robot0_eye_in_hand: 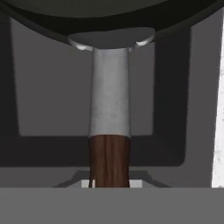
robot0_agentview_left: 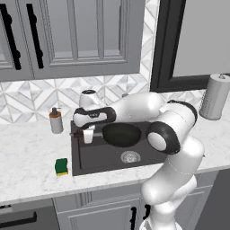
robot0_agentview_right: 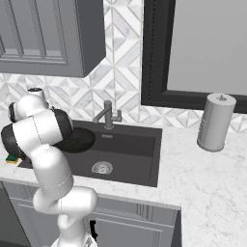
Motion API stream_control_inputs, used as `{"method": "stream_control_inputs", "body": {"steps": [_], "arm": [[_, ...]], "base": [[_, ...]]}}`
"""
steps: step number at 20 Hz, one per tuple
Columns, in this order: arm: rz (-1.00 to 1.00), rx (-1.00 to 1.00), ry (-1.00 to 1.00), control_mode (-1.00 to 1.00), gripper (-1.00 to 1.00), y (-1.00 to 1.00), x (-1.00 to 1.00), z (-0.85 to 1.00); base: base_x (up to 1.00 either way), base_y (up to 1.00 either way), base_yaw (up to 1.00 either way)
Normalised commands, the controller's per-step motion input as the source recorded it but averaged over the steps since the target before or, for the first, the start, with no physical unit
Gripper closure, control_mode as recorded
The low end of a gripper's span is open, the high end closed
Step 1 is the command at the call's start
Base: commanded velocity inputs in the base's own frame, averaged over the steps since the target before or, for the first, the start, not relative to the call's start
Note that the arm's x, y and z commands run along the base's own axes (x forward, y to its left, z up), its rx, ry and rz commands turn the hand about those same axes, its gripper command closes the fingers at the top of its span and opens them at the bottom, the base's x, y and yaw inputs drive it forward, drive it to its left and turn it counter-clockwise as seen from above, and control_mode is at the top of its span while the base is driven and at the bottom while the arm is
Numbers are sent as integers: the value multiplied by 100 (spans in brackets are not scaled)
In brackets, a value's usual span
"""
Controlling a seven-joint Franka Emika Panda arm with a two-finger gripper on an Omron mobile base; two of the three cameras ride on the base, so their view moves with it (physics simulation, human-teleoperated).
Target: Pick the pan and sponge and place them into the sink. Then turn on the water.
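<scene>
One pan, black and round, hangs over the dark sink, clear of the basin floor. Claw is clamped on the pan's handle; from the hand camera the reddish-brown grip runs up between the fingertips into a grey metal neck and then the pan's dark inside. From the left base camera the pan sits toward the left and back of the basin, above and left of the drain. From the right base camera part of the pan shows past the arm, over the left half of the sink, left of the drain.

Sponge, green over yellow, lies flat on the white marble tabletop, just beside the sink's left front corner, apart from the pan. From the right base camera a sliver of the sponge shows at the far left, behind the arm.

Faucet, grey, stands at the back rim of the sink; its spout points toward the basin.

Soap bottle stands upright on the tabletop left of the sink, near the tiled wall. Grey cylinder stands upright on the tabletop well to the right of the sink, below the dark-framed window.
</scene>
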Motion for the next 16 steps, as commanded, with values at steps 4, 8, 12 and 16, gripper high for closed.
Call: {"method": "stream_control_inputs", "body": {"steps": [4, 8, 12, 16], "arm": [[-5, -11, 0, -100, 100, -34, 31, -31], [-3, -7, 0, -100, 100, -35, 25, -36], [-3, 0, 5, -100, 100, -32, 7, -35], [-4, 0, 3, -100, 100, -29, 16, -49]], "base": [[0, 0, 0], [0, 0, 0], [0, 0, 0], [0, 0, 0]]}}
